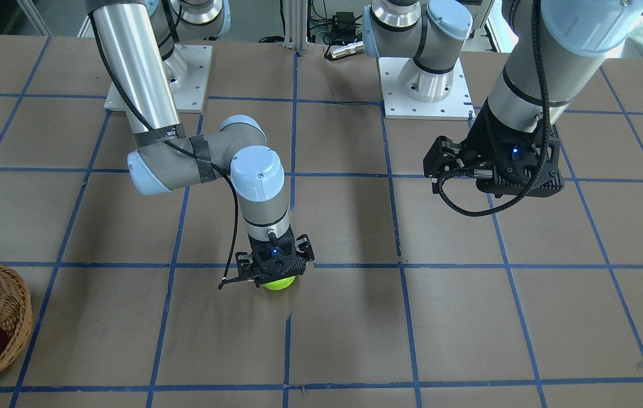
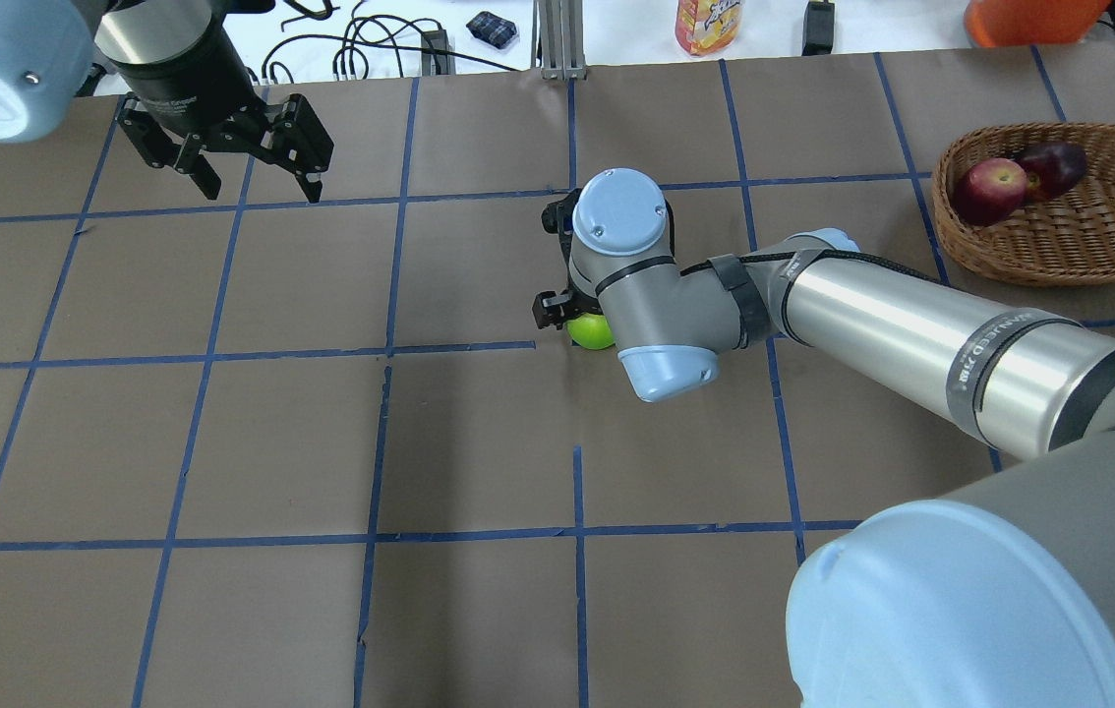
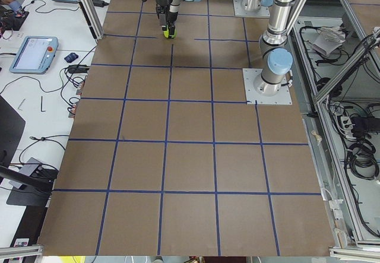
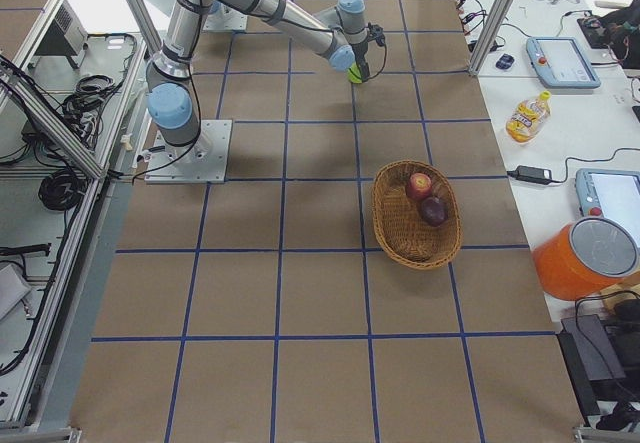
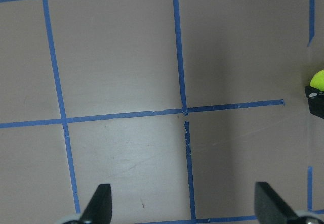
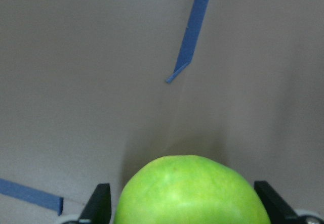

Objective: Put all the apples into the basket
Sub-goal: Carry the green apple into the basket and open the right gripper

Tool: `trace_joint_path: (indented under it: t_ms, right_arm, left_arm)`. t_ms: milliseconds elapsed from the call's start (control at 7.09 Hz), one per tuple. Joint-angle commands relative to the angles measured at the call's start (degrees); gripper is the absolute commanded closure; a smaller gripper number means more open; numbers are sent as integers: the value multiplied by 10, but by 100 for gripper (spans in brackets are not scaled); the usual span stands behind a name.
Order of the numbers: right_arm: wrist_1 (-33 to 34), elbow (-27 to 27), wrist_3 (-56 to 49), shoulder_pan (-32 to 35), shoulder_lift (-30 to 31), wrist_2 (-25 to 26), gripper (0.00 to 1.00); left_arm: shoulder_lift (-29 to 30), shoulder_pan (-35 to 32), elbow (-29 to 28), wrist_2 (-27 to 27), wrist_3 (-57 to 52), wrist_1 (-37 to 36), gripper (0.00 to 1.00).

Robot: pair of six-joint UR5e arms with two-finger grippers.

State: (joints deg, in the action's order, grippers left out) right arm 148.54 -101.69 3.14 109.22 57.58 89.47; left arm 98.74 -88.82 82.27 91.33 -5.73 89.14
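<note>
Front-facing: right tool point(image 1: 275, 276) down over green apple point(image 1: 279, 284) on tabletop point(image 1: 355, 340), fingers spread either side, not clamped
Overhead: left tool point(image 2: 261, 182) spread, empty, at 10 o'clock of it; basket point(image 2: 1059, 246) at 2 o'clock holds red apple point(image 2: 988, 190) and maroon apple point(image 2: 1059, 165)
Right wrist: apple fills the gap; off-centre closing would likely roll it out

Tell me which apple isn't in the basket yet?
The green apple. It is out on the table under the right gripper, while the red apple and the dark purple apple already lie in the basket.
</note>
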Motion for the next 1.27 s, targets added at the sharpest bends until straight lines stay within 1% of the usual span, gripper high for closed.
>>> trace_joint_path:
  t_ms: [0, 141, 282, 423, 564, 705, 846, 987, 1128]
  right_arm:
    - [11, 2, -2, -5, 8, -3, 99]
    - [1, 4, -2, -12, 20, -20, 100]
    - [-13, 4, -3, -29, 44, -25, 100]
    - [-21, 3, -3, -70, 66, -25, 100]
    - [-45, 4, -29, -127, 89, -43, 100]
    - [-108, 6, -156, -203, 111, -76, 100]
    - [-134, 17, -236, -271, 123, -108, 100]
    - [-141, 51, -275, -319, 119, -116, 100]
    - [-179, 83, -312, -361, 114, -106, 100]
  left_arm:
    - [0, 0, 0, 2, -1, 1, 0]
    - [-1, 0, 0, 4, -1, 1, 0]
    - [0, 0, 0, 3, -1, 1, 0]
    - [0, 0, 1, 3, -1, 1, 0]
    - [-7, 0, 1, 5, -1, 4, 0]
    - [-10, 0, 3, 4, -1, 7, 0]
    - [-10, -2, 8, 3, 5, 6, 0]
    - [-18, -6, 16, 2, 5, 7, 0]
    - [-28, -6, 19, 8, 2, 6, 0]
